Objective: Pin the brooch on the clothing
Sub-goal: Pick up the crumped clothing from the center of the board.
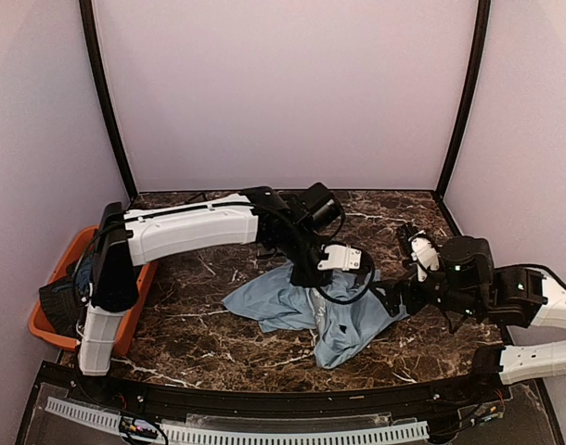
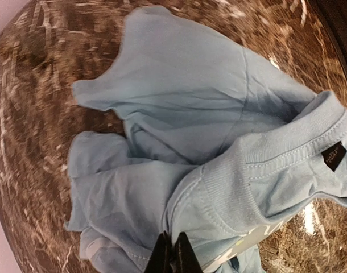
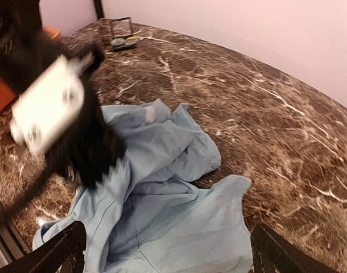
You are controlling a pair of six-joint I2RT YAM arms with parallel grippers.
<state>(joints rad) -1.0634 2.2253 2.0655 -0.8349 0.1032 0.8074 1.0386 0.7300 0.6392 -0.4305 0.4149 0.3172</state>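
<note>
Light blue fabric T-shirt (image 1: 292, 306) lies crumpled in the middle of the brown veined marble table (image 1: 199, 338), just ahead of the arm bases. Its ribbed collar (image 2: 230, 182) and small black label (image 2: 334, 156) are turned up. The right pincer (image 3: 168, 259) hangs released at the shirt's right edge, jaws spread wide. The left pincer (image 2: 172, 256) is clenched, tips together down on the cloth beside a strip of white lettering (image 2: 250, 242); whether a fold is caught I cannot tell. Its black-and-white wrist (image 3: 48, 108) blocks part of the shirt from the right wrist view. To the left, an orange plastic tray (image 1: 40, 332) sits at the table edge. Farthest back stands a small black-framed case (image 3: 122, 28). The brooch cannot be made out.
</note>
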